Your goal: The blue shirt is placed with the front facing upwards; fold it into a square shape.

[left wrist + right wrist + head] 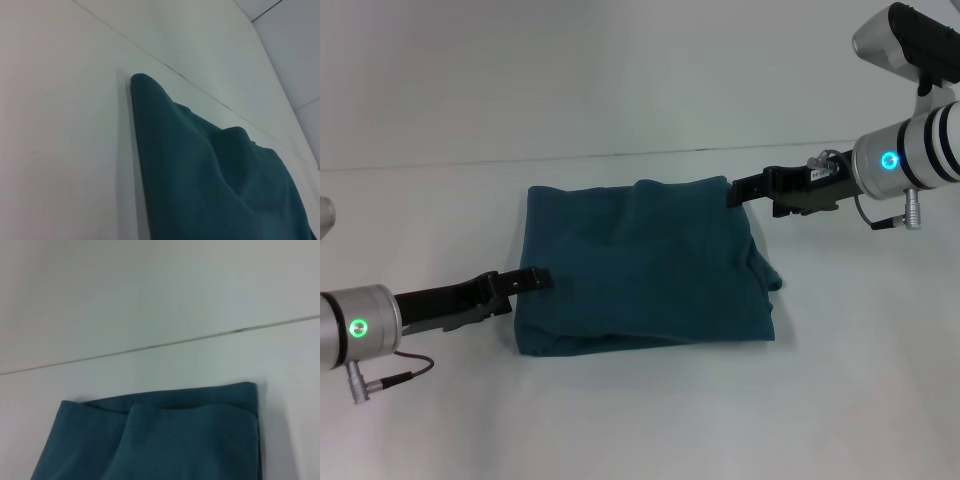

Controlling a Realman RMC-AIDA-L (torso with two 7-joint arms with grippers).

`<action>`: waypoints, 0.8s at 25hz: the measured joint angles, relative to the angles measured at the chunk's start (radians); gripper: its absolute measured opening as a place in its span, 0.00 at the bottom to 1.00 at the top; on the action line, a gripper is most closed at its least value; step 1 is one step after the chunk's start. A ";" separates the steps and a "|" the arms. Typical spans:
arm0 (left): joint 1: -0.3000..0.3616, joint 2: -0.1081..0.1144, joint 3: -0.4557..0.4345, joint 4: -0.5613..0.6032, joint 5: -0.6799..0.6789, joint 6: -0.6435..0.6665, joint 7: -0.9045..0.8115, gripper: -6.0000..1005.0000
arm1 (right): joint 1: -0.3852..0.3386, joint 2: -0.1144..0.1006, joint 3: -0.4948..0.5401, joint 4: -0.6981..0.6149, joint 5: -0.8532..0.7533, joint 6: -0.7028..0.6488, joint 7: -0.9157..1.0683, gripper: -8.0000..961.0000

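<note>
Black, the left claw (535,279) touches the blue shirt's (645,265) left edge; the right claw (738,190) meets its far right corner. I cannot tell either grip. The folded shirt lies between them on the white desk (640,420).

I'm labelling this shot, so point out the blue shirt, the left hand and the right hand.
blue shirt (645,265), head view, middle of the folded cloth.
left hand (535,279), head view, tip at the shirt's left edge.
right hand (738,190), head view, tip at the far right corner.
</note>
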 joint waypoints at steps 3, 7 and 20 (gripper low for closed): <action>-0.005 0.000 0.002 0.000 0.000 -0.005 -0.002 0.92 | 0.000 -0.001 0.000 0.000 0.000 0.001 0.000 0.86; -0.026 -0.003 0.017 -0.007 0.000 -0.047 -0.004 0.92 | 0.000 -0.002 0.000 -0.005 0.000 0.000 0.000 0.86; -0.076 -0.019 0.194 -0.029 0.001 -0.153 -0.003 0.91 | -0.003 -0.002 0.000 -0.011 0.012 -0.008 -0.001 0.85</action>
